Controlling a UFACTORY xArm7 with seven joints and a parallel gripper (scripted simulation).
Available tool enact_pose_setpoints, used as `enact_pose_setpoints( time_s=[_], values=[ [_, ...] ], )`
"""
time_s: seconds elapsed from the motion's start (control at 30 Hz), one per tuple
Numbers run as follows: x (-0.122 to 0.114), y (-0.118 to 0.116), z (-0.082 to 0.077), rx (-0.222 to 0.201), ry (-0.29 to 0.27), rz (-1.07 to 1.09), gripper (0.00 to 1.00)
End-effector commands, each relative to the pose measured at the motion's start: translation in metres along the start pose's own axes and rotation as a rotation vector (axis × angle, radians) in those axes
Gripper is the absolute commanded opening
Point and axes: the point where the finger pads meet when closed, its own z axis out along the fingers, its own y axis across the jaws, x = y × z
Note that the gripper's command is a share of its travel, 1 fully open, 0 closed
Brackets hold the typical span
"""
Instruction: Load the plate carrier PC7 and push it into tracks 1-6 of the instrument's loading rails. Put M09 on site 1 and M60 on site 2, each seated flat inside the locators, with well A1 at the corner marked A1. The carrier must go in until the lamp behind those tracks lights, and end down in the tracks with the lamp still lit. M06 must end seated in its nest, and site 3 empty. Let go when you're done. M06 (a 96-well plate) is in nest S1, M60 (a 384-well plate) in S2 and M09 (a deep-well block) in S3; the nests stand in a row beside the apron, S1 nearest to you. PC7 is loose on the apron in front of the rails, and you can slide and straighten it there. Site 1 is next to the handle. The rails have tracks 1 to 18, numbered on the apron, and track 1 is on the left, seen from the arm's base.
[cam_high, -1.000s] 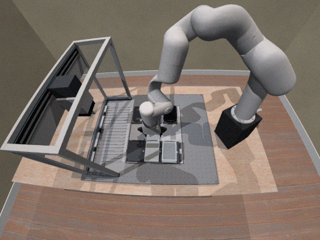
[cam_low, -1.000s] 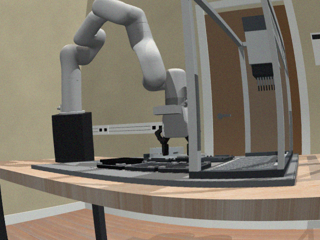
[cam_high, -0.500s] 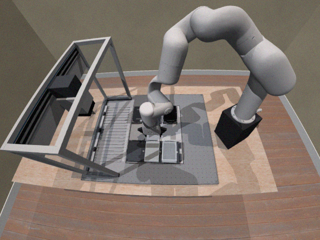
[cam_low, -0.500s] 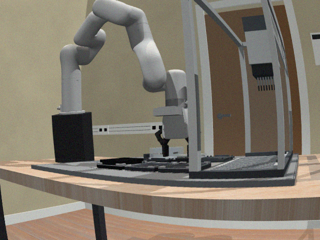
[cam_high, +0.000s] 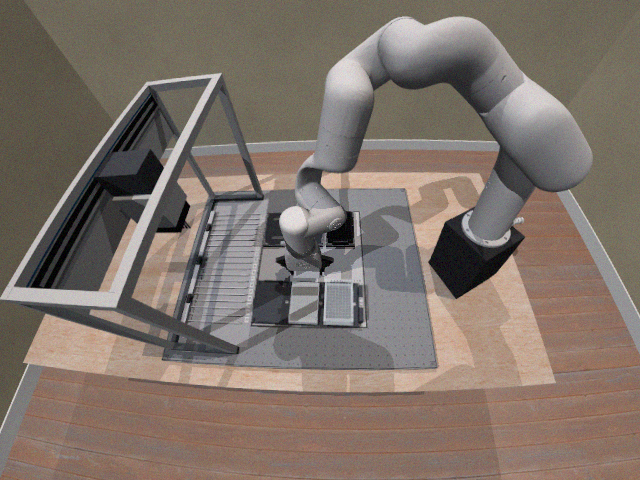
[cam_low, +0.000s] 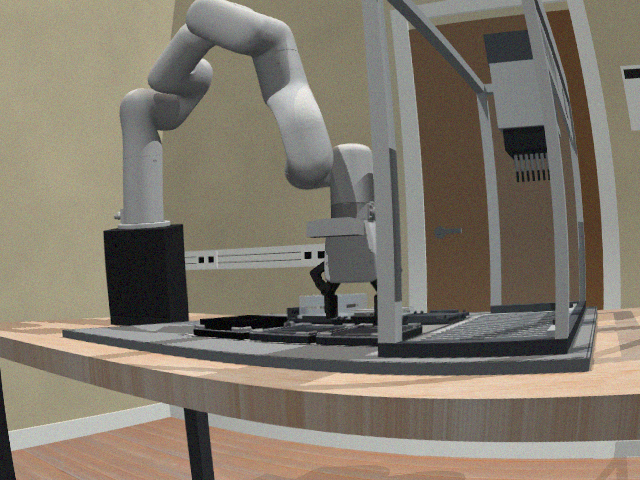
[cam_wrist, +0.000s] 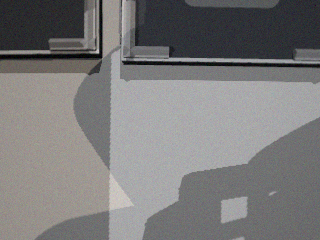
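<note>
Grey arm (cam_high: 522, 118); black pedestal (cam_high: 454, 268); grey baseplate (cam_high: 403, 330).

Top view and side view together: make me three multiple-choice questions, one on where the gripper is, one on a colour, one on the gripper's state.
1. Where is the gripper?
A. Inside the instrument's tall frame
B. Low over the grey deck plate, between two rows of plate holders
C. Above the arm's own pedestal

2. What colour is the pedestal under the arm?
A. Black
B. Red
C. White

3. What state is the gripper in?
A. Shut on a well plate
B. Open, holding nothing
C. Shut on a carrier handle

Answers:
1 B: the top view shows the wrist over the gap between the rows, outside the frame.
2 A: the block under the arm's foot is black in both views.
3 B: the side view shows the fingers spread with nothing between them.
</note>
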Motion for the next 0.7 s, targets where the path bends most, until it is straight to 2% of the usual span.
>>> enact_pose_setpoints(
  time_s=[0.0, 0.67],
  values=[
    [-0.0004, -0.0018, 0.0021, 0.004, -0.001, 0.000, 1.00],
    [-0.0004, -0.0018, 0.0094, 0.004, -0.001, 0.000, 1.00]
  ],
)
